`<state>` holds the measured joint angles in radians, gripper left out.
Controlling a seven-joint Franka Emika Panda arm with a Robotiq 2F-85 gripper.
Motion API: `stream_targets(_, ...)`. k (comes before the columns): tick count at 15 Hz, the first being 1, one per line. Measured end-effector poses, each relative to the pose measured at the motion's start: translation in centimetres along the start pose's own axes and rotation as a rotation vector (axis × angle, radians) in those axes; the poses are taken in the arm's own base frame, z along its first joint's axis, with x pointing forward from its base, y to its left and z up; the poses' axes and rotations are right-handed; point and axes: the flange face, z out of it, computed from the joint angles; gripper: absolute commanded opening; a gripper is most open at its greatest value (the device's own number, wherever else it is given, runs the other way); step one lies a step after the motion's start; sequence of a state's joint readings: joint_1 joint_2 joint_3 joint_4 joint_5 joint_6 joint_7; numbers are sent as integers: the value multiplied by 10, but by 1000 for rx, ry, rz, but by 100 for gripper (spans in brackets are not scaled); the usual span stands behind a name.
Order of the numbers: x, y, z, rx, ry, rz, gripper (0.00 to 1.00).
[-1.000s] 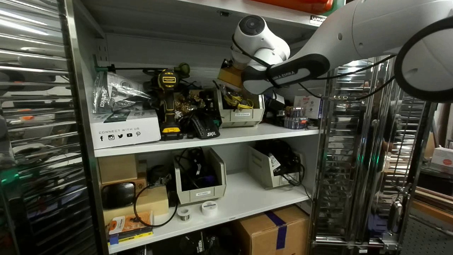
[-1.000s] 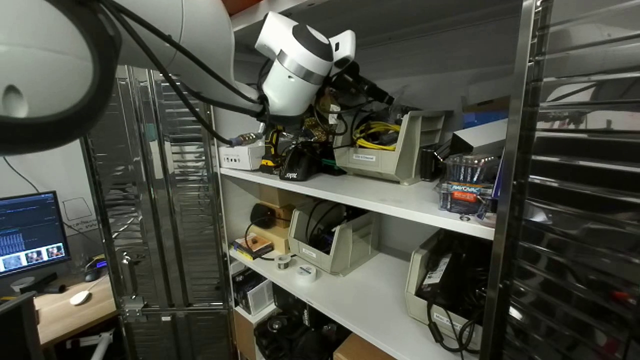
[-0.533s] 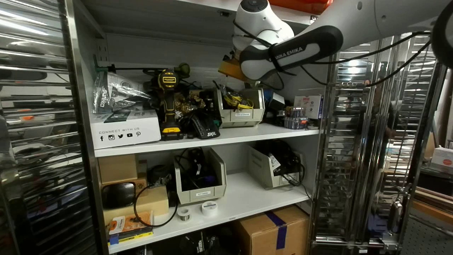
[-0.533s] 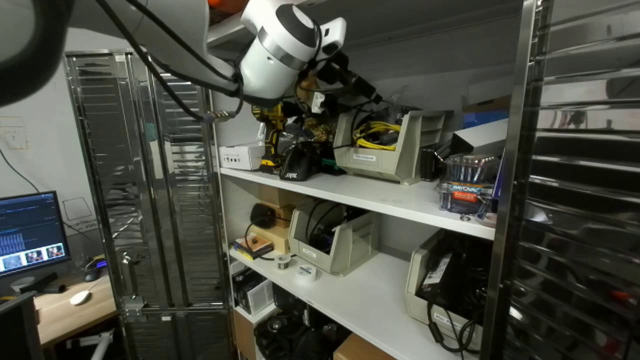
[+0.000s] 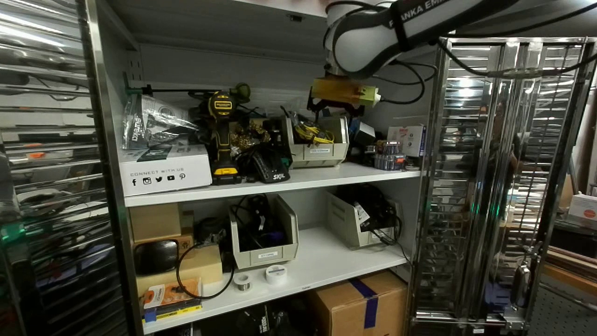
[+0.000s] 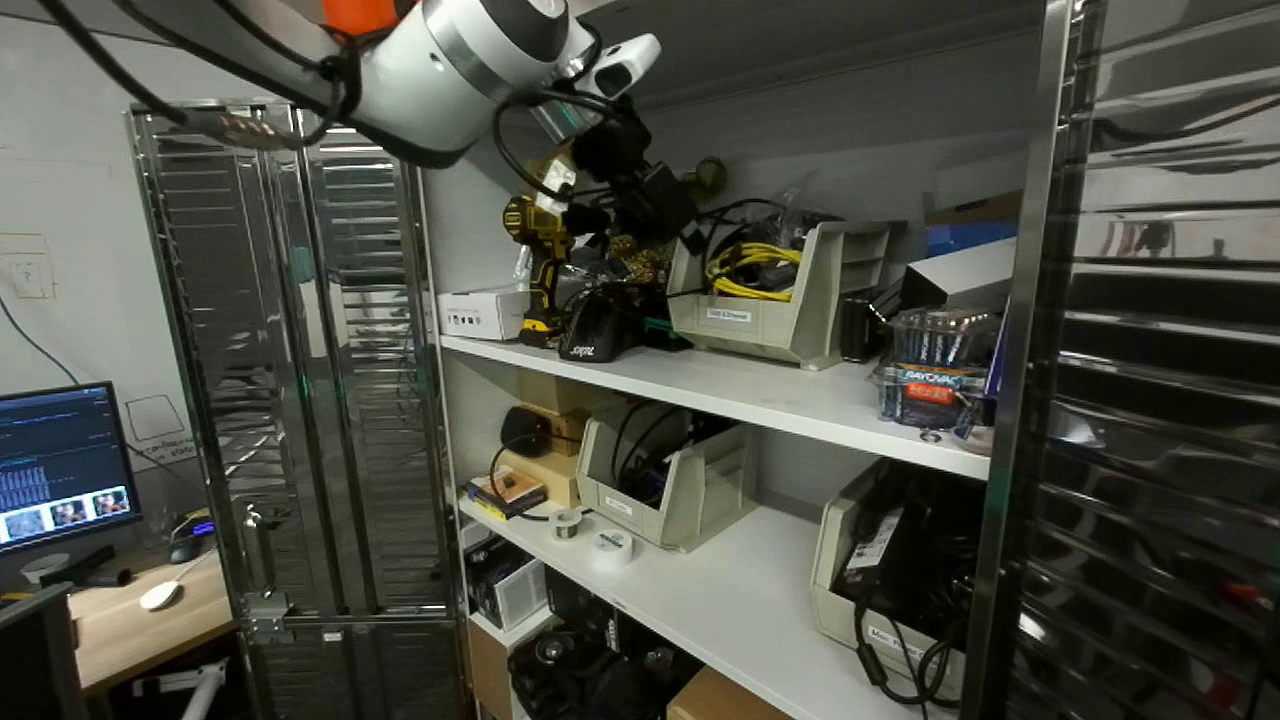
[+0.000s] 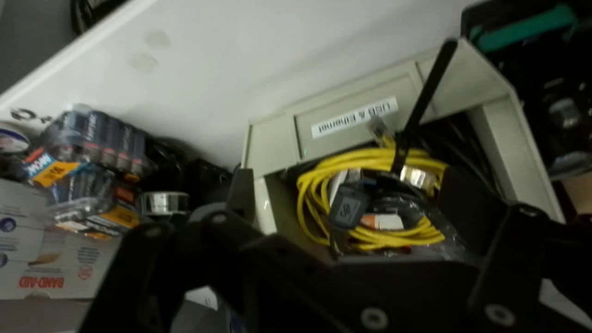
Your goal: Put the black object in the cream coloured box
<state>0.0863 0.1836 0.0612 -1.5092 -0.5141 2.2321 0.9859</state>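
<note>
The drill (image 5: pixel 224 137) stands upright, just beside the white carton (image 5: pixel 164 170)! Below, a small spool (image 5: pixel 242 282) sits near a white roll (image 5: pixel 276 275), and look, a monitor (image 6: pixel 62 465) glows!

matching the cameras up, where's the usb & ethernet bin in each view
In an exterior view: USB & Ethernet bin, slightly right of and above centre.
In an exterior view: USB & Ethernet bin, farther right, above centre.
Wrist view: USB & Ethernet bin, large, mostly right of centre, label upside down.
Shared landmark: the yellow cable coiled inside it.
</note>
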Motion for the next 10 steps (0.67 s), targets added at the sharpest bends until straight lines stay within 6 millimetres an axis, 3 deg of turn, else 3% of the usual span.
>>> stream_targets(5, -47, 45, -22, 84, -292, -96, 100)
stream_targets(10, -63, 104, -58, 99, -603, -236, 100)
